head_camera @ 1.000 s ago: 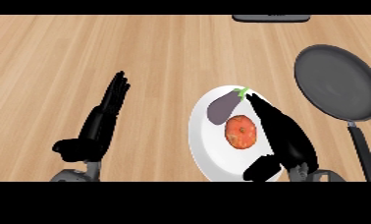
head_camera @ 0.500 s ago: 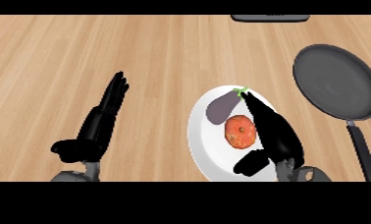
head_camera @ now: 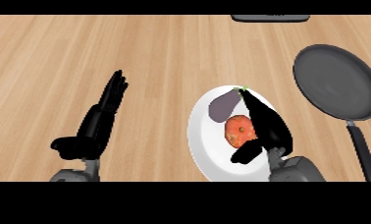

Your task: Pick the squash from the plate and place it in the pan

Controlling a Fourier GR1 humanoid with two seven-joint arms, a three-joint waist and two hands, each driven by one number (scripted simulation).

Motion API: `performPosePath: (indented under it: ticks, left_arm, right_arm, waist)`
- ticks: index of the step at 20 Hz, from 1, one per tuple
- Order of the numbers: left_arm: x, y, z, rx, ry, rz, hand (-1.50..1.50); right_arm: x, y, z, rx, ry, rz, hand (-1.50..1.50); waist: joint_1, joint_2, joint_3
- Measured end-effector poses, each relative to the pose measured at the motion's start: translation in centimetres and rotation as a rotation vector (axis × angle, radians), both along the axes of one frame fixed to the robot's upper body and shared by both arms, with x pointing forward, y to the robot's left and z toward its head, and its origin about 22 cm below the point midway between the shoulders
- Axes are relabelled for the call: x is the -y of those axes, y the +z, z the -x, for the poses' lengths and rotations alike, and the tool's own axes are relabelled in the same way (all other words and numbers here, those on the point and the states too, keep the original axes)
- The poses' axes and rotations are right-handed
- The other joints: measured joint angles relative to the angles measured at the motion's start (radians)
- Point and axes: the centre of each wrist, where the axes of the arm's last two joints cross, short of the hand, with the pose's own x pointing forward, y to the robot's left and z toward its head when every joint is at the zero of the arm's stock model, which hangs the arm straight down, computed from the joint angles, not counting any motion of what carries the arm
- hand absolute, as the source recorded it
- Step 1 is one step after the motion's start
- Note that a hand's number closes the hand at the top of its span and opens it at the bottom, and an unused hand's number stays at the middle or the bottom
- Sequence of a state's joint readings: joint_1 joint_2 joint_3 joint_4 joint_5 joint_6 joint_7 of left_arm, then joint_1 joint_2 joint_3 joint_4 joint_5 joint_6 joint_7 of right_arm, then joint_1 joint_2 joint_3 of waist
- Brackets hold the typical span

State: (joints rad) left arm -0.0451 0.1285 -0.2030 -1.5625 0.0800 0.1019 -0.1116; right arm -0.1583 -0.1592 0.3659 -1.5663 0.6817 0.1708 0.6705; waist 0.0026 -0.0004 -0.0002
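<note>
Head view, looking steeply down. The wooden table (head_camera: pixel 145 51) carries a dark round pan (head_camera: pixel 333 85) at the right, its handle running toward the lower edge, and a white plate (head_camera: pixel 206 144) near the centre, just left of the pan and apart from it. The left robot hand (head_camera: pixel 98 125) rests open at the lower left, fingers straight and pointing away, well apart from the plate. The right robot hand (head_camera: pixel 272 129) lies over the plate's right half, released, with nothing clasped: its straight fingers slant up and to the left, and its thumb juts out to the left below them. The squash (head_camera: pixel 238 130), orange and nearly round with no marked long axis, sits on the plate in the gap between those fingers and the thumb, just left of the palm; whether they touch it cannot be told. A purple vegetable (head_camera: pixel 223 106) lies beside the squash on its far side, close under the fingertips. The right robot hand is by far the nearer, and the move to come appears to be closing leftward round the squash, then carrying it right, to the pan.
</note>
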Motion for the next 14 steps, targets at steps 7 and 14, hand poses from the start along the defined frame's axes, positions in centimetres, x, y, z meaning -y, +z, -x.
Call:
performPosePath:
  ticks: [7,14]
  left_arm:
    - [0.5,-0.1,0.2,0.007,-0.005,0.000,0.00]
    - [-0.1,-0.5,0.4,-0.001,-0.005,0.003,0.00]
  right_arm:
    - [0.1,-1.0,-1.0,-0.022,0.075,0.061,1.50]
    - [0.6,-1.8,-1.6,0.041,0.134,0.112,1.50]
  waist:
    - [-0.002,-0.010,-0.009]
    - [-0.002,-0.020,-0.013]
